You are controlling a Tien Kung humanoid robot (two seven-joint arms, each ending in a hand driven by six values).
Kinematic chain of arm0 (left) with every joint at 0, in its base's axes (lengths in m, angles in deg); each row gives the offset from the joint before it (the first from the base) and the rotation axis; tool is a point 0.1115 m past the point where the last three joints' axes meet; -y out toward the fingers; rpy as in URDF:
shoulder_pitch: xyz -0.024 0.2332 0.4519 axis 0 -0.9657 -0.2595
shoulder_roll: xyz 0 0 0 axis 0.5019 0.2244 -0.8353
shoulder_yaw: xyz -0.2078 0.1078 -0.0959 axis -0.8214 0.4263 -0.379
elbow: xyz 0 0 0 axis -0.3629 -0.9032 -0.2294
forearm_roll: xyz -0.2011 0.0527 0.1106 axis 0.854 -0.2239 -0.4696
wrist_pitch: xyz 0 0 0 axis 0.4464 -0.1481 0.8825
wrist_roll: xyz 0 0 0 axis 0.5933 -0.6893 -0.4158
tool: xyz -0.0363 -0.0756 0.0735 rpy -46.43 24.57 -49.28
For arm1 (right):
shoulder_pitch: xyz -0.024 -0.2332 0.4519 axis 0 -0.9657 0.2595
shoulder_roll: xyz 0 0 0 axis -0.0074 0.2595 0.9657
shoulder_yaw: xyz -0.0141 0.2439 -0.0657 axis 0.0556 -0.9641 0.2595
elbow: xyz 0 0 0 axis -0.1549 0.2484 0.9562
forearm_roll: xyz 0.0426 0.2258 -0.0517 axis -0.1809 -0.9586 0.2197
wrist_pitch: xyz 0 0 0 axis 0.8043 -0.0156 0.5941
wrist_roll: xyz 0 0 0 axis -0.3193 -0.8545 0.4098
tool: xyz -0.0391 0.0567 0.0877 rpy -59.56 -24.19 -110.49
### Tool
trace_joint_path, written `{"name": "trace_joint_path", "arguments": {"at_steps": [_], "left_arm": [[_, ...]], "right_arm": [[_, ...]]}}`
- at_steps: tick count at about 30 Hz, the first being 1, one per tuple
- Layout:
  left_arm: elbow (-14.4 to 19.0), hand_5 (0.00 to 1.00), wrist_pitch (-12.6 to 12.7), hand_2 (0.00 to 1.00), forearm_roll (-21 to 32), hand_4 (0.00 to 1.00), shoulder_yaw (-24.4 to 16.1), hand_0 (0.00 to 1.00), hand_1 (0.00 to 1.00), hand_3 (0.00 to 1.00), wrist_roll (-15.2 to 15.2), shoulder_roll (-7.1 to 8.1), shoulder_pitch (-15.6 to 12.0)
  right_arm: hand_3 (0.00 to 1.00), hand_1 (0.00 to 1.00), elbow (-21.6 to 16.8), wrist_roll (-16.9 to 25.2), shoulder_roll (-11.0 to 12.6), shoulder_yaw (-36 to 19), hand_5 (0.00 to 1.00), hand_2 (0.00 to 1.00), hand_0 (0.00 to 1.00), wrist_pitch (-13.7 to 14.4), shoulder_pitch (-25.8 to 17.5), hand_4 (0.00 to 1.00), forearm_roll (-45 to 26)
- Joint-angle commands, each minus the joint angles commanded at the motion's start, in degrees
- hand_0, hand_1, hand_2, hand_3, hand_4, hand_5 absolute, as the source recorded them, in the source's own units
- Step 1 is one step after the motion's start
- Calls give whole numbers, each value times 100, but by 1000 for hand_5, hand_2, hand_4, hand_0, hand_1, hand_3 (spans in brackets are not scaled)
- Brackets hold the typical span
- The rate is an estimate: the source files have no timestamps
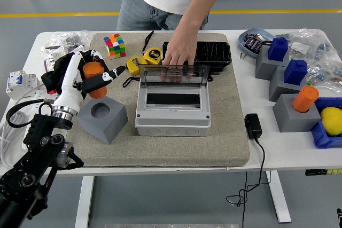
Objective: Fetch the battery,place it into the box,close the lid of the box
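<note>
Room: grey floor with a yellow line running across the far side.
Table (288,153): white, with a tan mat (224,137) covering its middle part.
Left robot hand (90,76): white with black fingers, over the left part of the mat, fingers closed around the orange battery (94,71).
Battery: an orange cylinder, held upright in the left robot hand, clear of the mat and just above and behind the grey block (102,120).
Grey block: on the mat's left part, its round socket empty, just in front of the held battery.
Box (172,110): grey, in the middle of the mat, to the right of the block and well apart from the battery; its clear lid (172,73) stands open at the back edge.
Person: stands at the far side; one hand (179,57) rests on the top edge of the open lid.
Behind the box: a black tray (211,53) and a yellow tape measure (152,54).
Far left of mat: a colour cube (114,45).
Right side of table: two blue pieces on grey blocks, and a second orange cylinder (305,99) seated in a grey block.
Near the mat's right edge: a black adapter (253,126) with its cable hanging over the table's near edge.
</note>
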Motion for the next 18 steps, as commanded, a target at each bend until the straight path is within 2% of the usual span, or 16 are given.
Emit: {"name": "trace_joint_path", "arguments": {"at_steps": [1,2,7,8,13,14,18], "left_arm": [[97,160,82,36,-174,998,18,23,2,21,17,27,37],[228,282,222,27,-385,998,58,28,2,2,64,68,106],[628,282,656,27,-1566,998,353,28,2,2,343,219,407],[644,437,672,19,-1740,998,384,29,2,2,362,230,428],[656,437,777,19,-2853,998,1017,29,2,2,655,388,780],[623,523,785,17,-3032,998,1169,35,2,2,695,401,848],[418,523,681,17,-3422,998,1564,35,2,2,962,398,1088]], "right_arm": [[781,732,-1,0,3,-2,998,729,793,0,3,998,1],[781,733,1,0,8,-10,998,729,795,0,10,998,9],[781,733,0,0,32,-27,998,729,795,4,46,998,19],[781,733,1,-1,33,-31,998,729,792,4,48,998,21],[781,733,5,-3,64,-86,998,729,792,3,72,998,57],[781,733,8,-4,68,-103,998,730,793,1,75,998,72],[781,733,14,-10,93,-130,998,730,793,-13,95,998,104]]}}
